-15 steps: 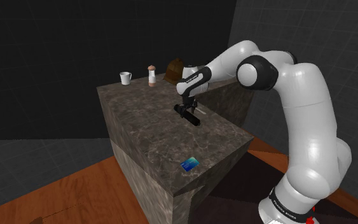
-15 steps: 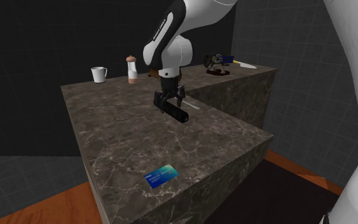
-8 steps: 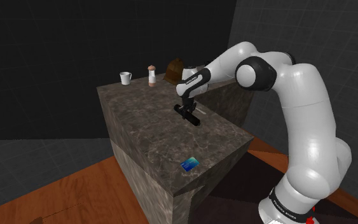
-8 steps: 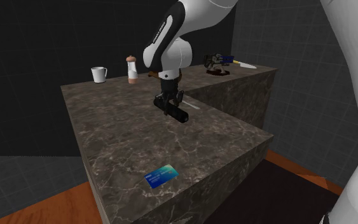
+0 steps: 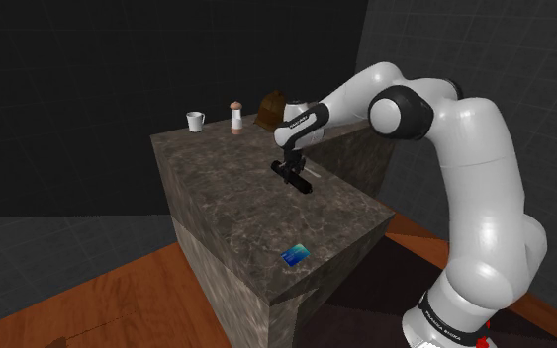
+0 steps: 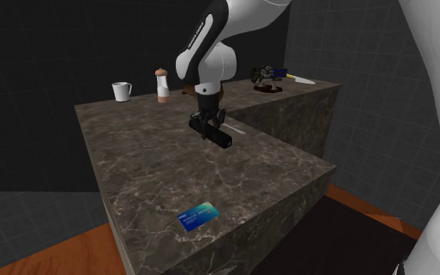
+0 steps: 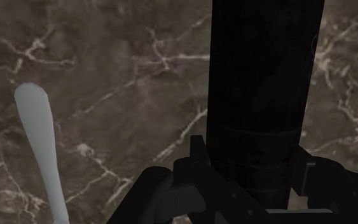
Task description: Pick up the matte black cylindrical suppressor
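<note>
Gripper (image 6: 210, 128) narrowed since second ago, now clamped on black suppressor (image 6: 221, 141), low over dark marbled counter (image 6: 155, 180).

A dark, veined stone counter (image 6: 155, 180) spreads beneath the gripper (image 6: 210, 130). Just beside the gripper lies a slim white utensil (image 7: 41, 146). Well past it, by the far edge, stand a white cup (image 6: 121, 91) and a brown-capped grinder (image 6: 162, 86). A blue card (image 6: 198, 216) lies well apart, toward the near corner.
</note>
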### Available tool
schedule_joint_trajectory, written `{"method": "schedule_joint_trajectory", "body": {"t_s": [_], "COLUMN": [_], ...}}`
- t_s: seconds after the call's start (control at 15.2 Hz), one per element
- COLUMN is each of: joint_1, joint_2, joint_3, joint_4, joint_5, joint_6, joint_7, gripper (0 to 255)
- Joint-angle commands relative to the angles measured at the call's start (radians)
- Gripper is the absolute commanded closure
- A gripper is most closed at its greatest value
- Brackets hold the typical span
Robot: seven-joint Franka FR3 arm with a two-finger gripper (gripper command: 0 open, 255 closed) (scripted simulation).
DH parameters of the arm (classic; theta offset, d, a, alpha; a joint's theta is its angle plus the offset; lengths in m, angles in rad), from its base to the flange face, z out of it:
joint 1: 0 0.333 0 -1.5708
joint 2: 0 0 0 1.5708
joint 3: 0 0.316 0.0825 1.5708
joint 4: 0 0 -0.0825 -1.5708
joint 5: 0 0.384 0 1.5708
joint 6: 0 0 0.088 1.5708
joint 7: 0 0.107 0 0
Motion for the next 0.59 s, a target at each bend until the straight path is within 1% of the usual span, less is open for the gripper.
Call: {"method": "schedule_joint_trajectory", "body": {"t_s": [0.0, 0.53], "joint_1": [0.001, 0.004], "joint_2": [-0.014, -0.073], "joint_3": [-0.001, -0.005], "joint_4": [0.005, 0.025], "joint_5": [-0.001, -0.007], "joint_6": [-0.018, -0.098], "joint_7": [0.001, 0.002], "gripper": [255, 255]}}
